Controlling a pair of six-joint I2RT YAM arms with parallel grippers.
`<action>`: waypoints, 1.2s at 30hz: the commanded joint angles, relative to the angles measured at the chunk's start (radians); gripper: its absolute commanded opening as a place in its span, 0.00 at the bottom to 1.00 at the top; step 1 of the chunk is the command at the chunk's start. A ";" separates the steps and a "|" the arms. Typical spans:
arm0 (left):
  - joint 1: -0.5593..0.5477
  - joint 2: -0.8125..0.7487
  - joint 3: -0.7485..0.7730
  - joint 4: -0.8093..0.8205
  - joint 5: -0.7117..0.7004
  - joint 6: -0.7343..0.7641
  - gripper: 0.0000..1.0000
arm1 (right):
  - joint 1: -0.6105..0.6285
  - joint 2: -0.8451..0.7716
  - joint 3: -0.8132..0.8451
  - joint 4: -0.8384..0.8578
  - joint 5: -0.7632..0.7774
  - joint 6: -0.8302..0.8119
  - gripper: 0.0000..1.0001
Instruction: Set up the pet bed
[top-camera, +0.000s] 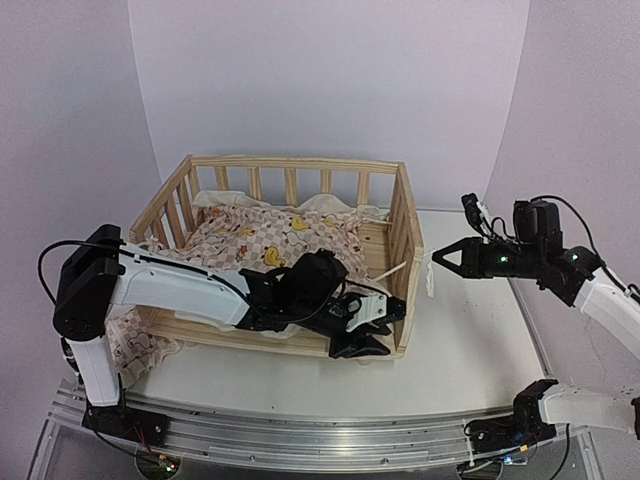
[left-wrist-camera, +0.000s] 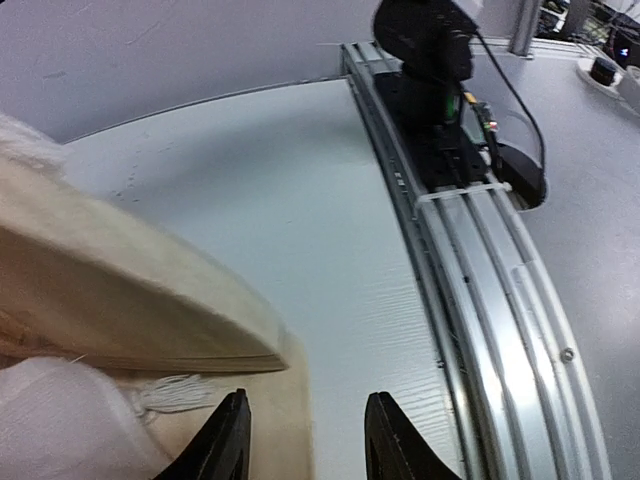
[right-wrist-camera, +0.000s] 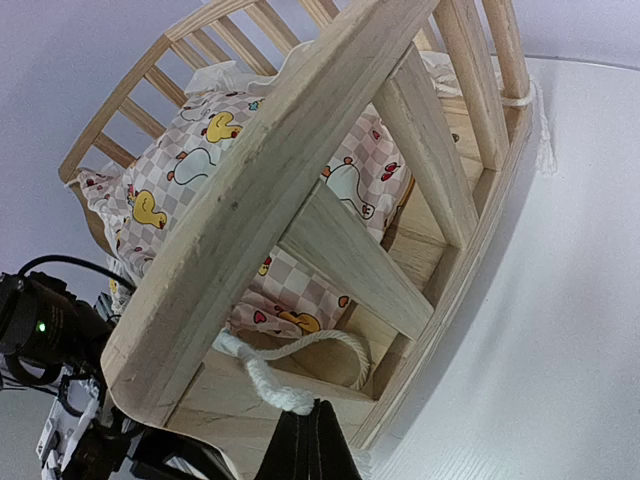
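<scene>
**Tie-down step, mid-pull**

Right gripper (right-wrist-camera: 312, 415) was pinched shut on the tie string (right-wrist-camera: 290, 350), which ran taut out through the end rail, likely for knotting. Left gripper (left-wrist-camera: 308, 405) was moving, part open, at the pine frame's front corner. Cushion (right-wrist-camera: 185, 180) lay rumpled inside, on the table (top-camera: 480, 350).

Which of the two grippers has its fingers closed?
The right gripper: its fingers are pressed together on the white tie string by the pine frame. The left gripper, at that frame's front corner, shows a clear gap between its fingers.
</scene>
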 joint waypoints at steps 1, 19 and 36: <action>-0.022 -0.046 -0.016 0.076 0.063 0.017 0.41 | 0.001 0.003 -0.002 0.034 -0.013 0.006 0.00; 0.079 0.179 0.209 -0.067 0.057 0.039 0.45 | 0.001 -0.003 -0.002 0.033 -0.005 0.006 0.00; 0.082 0.256 0.296 -0.241 -0.056 0.081 0.05 | 0.001 -0.027 -0.012 0.036 0.003 0.007 0.00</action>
